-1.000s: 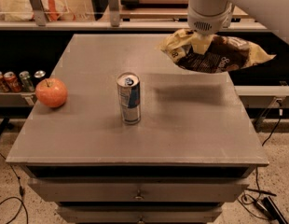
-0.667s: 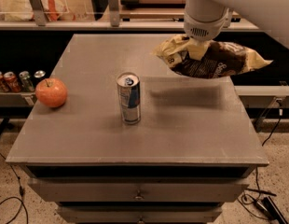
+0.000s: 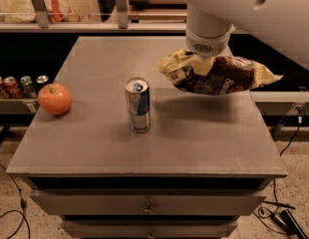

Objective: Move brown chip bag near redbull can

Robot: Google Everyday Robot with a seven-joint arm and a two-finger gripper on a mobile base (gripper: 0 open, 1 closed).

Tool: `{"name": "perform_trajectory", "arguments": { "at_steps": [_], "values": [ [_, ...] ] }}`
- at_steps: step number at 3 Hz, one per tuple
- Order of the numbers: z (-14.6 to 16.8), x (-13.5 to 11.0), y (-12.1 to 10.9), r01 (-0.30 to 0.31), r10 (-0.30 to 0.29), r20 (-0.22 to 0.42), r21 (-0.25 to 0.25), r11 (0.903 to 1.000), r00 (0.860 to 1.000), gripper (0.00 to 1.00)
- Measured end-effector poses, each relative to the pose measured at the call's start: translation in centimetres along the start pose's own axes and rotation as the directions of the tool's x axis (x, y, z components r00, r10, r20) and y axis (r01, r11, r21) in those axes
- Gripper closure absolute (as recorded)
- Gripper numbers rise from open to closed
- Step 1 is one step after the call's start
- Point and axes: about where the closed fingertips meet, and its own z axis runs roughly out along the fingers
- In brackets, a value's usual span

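Note:
The brown chip bag point(image 3: 222, 78) is crinkled, with a dark brown middle and pale yellow ends. It hangs in the air above the right back part of the table, with its shadow on the surface below. My gripper point(image 3: 206, 63) comes down from the white arm onto the bag's top middle and is shut on it; the fingers are hidden by the wrist and the bag. The redbull can point(image 3: 138, 105), blue and silver, stands upright near the table's middle, to the left of and nearer than the bag. The bag's left end is a short way from the can.
A red apple point(image 3: 55, 98) lies at the left edge of the grey table point(image 3: 194, 148). A row of small cans point(image 3: 20, 86) stands on a shelf off the table's left side. Drawers are below the tabletop and cables lie on the floor.
My arm has carried the chip bag to the left, closer to the redbull can. The can and the apple have not moved.

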Motion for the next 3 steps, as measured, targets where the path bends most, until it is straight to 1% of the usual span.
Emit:
{"name": "perform_trajectory", "arguments": {
  "at_steps": [1,2,3],
  "values": [
    [0.9,-1.5,1.7,0.003,-0.002,0.012,-0.01,0.9999,1.0,1.0],
    [1.9,-2.8,3.0,-0.014,0.014,0.028,-0.022,0.9997,1.0,1.0],
    [3.0,-3.5,3.7,-0.047,0.048,0.024,-0.028,0.9985,0.999,1.0]
  ]
}}
